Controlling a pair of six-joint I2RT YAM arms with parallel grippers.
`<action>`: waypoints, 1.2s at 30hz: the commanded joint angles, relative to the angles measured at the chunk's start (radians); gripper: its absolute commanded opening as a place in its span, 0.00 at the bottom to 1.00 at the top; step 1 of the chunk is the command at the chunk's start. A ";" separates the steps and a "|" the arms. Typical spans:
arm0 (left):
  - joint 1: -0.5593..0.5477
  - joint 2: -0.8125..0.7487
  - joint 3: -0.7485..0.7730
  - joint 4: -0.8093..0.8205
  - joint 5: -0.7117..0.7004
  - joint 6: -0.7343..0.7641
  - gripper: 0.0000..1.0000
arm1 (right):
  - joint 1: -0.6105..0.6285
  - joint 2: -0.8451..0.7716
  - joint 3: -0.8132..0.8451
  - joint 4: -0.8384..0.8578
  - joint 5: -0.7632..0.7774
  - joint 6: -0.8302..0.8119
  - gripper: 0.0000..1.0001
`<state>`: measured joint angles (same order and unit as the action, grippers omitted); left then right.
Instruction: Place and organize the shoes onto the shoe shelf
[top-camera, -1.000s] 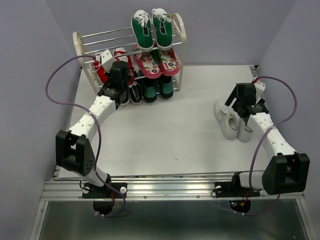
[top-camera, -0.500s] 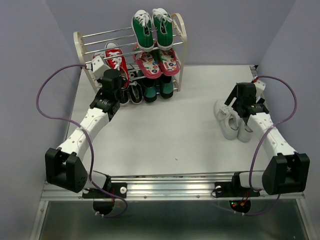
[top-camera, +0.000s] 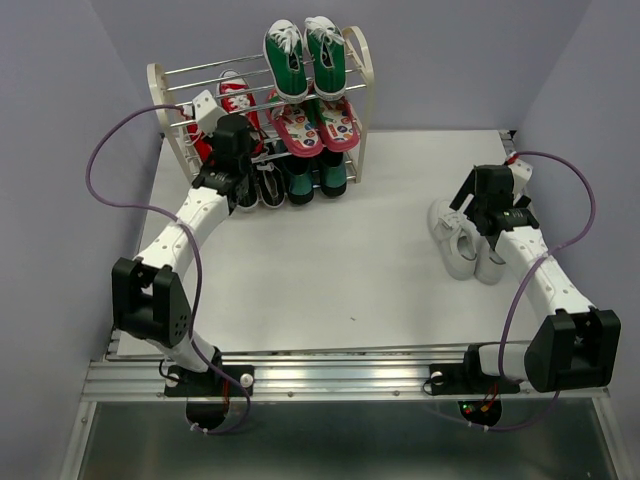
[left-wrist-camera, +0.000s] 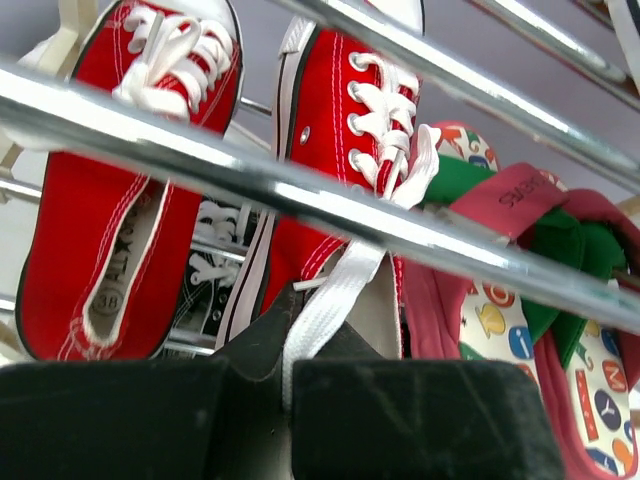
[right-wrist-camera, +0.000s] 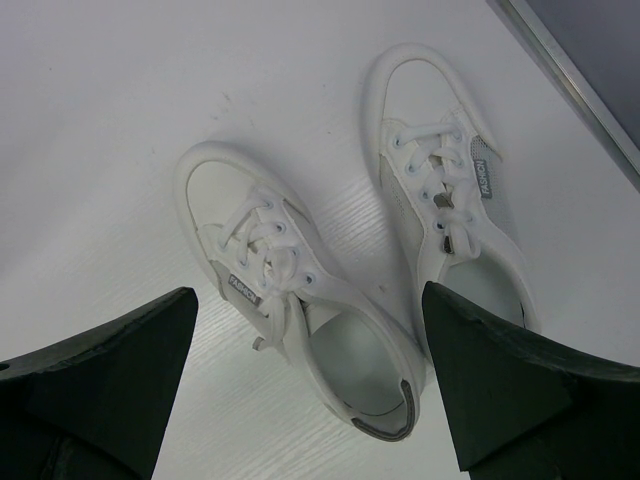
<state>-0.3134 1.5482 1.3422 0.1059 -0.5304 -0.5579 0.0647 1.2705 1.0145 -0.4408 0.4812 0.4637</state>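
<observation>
On the table (top-camera: 330, 250), the shoe shelf (top-camera: 156, 80) stands far left; the right gripper (right-wrist-camera: 308, 295), spread wide and holding nothing, hangs over the white sneakers (right-wrist-camera: 440, 200) lying at right; the left gripper (left-wrist-camera: 290, 400) is clamped on a shelved red sneaker (left-wrist-camera: 330, 130)'s white lace (left-wrist-camera: 325, 310).

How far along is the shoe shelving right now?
Done: black canvas sneakers on the bottom tier, red canvas sneakers on the middle tier of the cream-framed, metal-rod shoe shelf. In hand: the shut left gripper pinches one red sneaker's white lace. Left: the white lace-up sneakers sit on the table under the open right gripper.
</observation>
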 joint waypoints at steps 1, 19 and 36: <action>0.034 0.013 0.124 0.134 -0.023 -0.016 0.00 | -0.006 -0.022 -0.002 0.042 0.016 -0.017 1.00; 0.048 -0.026 0.081 0.009 0.170 -0.068 0.90 | -0.006 0.021 -0.031 0.031 -0.036 0.010 1.00; 0.023 -0.030 0.118 -0.150 0.253 0.065 0.99 | -0.006 0.280 0.079 0.050 -0.066 -0.103 1.00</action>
<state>-0.2886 1.4483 1.3945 0.0143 -0.2985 -0.5568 0.0647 1.5673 1.0515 -0.4332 0.3874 0.4072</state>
